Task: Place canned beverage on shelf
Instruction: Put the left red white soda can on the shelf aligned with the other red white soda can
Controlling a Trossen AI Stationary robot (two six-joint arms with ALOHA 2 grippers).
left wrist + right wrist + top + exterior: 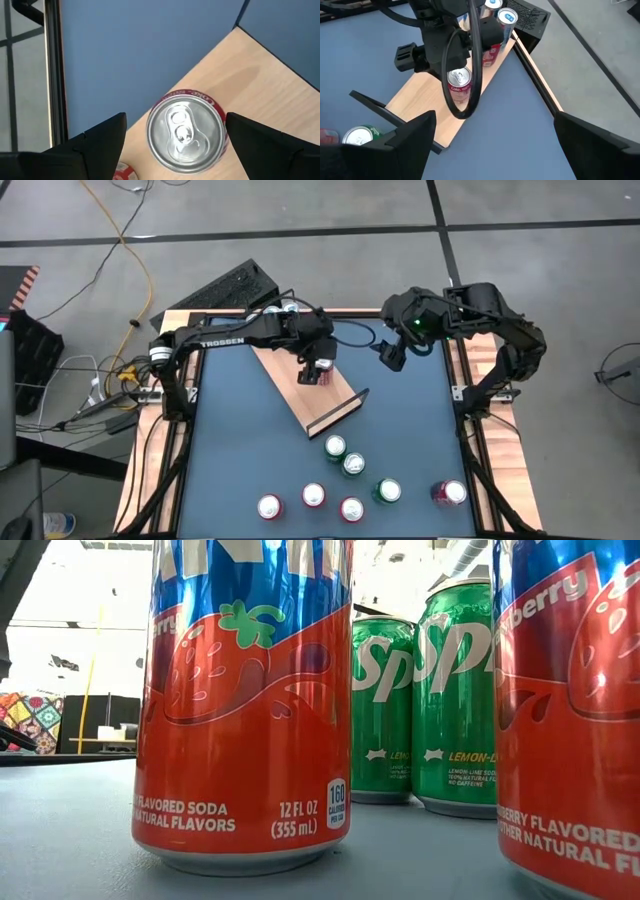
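High view: the left gripper (pixel 318 370) is over the shelf (pixel 300 385), directly above a red Coke can (pixel 319 377) that stands upright on the board near its middle. The shelf lies diagonally on the blue table (pixel 250 450), its long axis running from the far left toward the near right, a black rail (pixel 340 412) at the near end. More cans sit at the far end of the shelf, mostly hidden by the arm. The right gripper (pixel 392 352) waits off the shelf, over the table's far right part. Seven loose cans (pixel 352 465) stand upright along the near side of the table. Low view: only near cans show, two red strawberry cans (pixel 245 700) and two green cans (pixel 455 690), all upright; no gripper is visible. Left wrist view: the Coke can (pixel 186 131) sits between the two fingers (pixel 100 145), top toward the camera, with a clear gap only on the left; the jaws are spread and not gripping it. Right wrist view: the right fingers (pixel 407 142) are spread wide with nothing between them; beyond, the Coke can (pixel 459 82) stands on the shelf (pixel 420 107) under the left gripper (pixel 442 60), with further cans (pixel 506 20) at the shelf's far end
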